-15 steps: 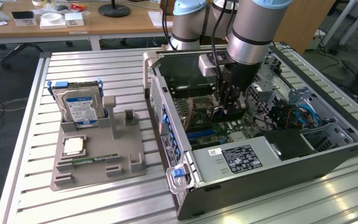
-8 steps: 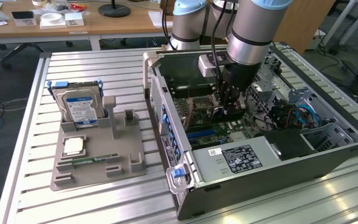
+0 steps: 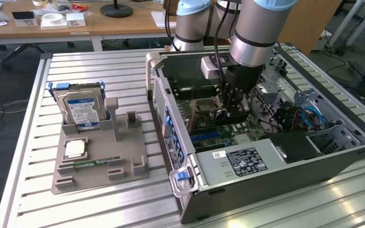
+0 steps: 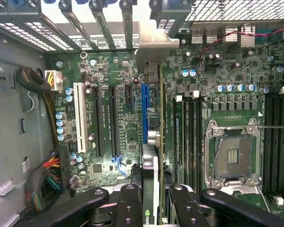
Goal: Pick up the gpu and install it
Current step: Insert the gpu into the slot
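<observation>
Gripper [image 3: 232, 110] is down inside the case [image 3: 265, 175], its 2 fingers [image 4: 130, 203] clamped on the gpu [image 4: 154, 142]. The card is held on edge so its connector faces the motherboard [image 4: 109, 61], just beside the blue slot [image 4: 144, 113], bracket toward the case's rear edge. Seated? Can't tell.

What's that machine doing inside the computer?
A robot arm reaches into an open computer case lying on a table. Its gripper holds a graphics card edge-on over the motherboard, close by the blue slot. I can't tell whether the card is pushed into place.
</observation>
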Motion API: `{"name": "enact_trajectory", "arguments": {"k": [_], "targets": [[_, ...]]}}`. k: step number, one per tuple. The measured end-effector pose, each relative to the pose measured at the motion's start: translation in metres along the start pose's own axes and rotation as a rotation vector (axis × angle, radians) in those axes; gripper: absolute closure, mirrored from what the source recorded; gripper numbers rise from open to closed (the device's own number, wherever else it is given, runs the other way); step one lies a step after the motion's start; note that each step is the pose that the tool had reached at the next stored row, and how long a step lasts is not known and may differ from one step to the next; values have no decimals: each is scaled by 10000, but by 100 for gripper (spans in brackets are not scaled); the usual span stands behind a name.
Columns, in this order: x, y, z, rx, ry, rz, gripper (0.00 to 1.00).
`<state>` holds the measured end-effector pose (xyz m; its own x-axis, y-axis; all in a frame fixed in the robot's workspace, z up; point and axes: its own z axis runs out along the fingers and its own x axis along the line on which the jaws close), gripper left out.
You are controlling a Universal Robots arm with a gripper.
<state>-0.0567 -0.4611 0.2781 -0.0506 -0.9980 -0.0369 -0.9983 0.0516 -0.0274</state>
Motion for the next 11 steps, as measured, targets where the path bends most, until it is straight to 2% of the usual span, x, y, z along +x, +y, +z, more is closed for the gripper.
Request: {"name": "enact_trajectory", "arguments": {"k": [11], "targets": [[21,6,17,-1,0,-32,73]]}}
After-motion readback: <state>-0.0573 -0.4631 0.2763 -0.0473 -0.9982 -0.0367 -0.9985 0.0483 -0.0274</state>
